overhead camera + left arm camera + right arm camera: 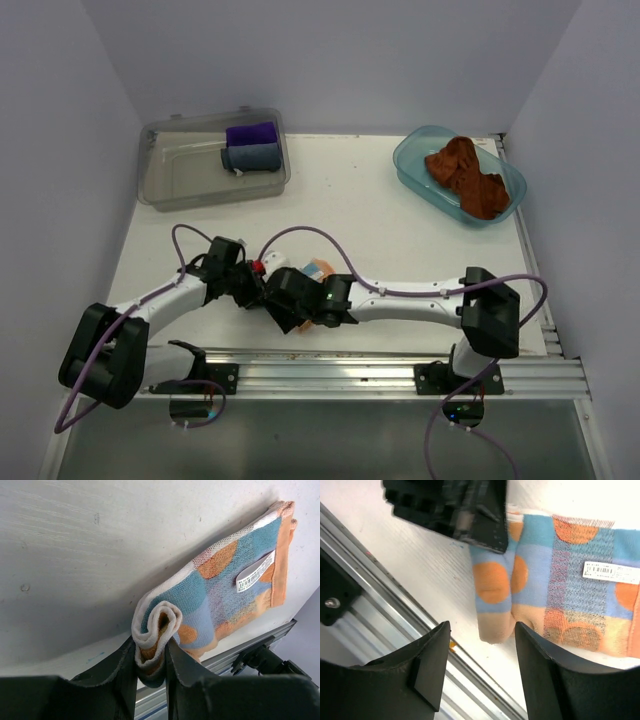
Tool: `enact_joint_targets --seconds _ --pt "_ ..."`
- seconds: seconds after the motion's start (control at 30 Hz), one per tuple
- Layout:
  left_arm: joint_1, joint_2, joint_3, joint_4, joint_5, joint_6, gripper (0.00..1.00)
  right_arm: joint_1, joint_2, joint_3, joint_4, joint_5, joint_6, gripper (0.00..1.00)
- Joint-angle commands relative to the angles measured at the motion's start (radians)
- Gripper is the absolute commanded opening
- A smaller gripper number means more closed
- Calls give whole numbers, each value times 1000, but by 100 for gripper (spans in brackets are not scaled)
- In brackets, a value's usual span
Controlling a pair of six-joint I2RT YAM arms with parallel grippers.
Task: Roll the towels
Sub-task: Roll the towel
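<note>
Your left gripper (150, 660) pinches the coiled end of the patterned towel (235, 595) at the near edge of the table (350, 200), likely so the roll can't unwind, while your right gripper (481, 630) hangs wide and empty over it; the rust-brown towel (466, 176) sits in the far-right tub (410, 165).
</note>
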Motion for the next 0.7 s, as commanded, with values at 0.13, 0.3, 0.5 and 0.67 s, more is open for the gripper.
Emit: enact_joint_targets --seconds 0.13,0.3,0.5,0.67 --pt "0 19 43 -18 -12 14 27 175 156 151 -147 381 -190 56" --pt "0 18 46 -24 -12 14 27 187 211 155 -116 414 -222 56" --pt "0 18 47 -27 -10 16 27 187 268 163 -95 463 -247 57" --pt "0 15 46 -28 -9 11 30 187 306 154 -76 466 -234 52"
